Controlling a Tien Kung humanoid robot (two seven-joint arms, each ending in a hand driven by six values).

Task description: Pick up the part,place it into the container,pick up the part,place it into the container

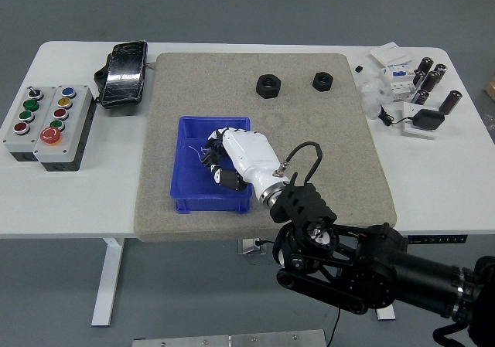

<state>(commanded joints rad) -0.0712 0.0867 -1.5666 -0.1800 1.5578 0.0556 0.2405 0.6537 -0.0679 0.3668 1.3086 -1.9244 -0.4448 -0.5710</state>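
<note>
While the black right arm reaches in from the near right, its white right hand (236,155) sits inside the blue container (188,194), fingers curled; whether it grips a part, cannot tell. Farther back on the grey mat (325,130), two black nuts: larger nut (268,86), smaller nut (322,80), well apart from the container.

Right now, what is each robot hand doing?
Left robot hand: not in view.
Right robot hand: over the blue container, fingers curled; whether it holds a part cannot be told.
</note>
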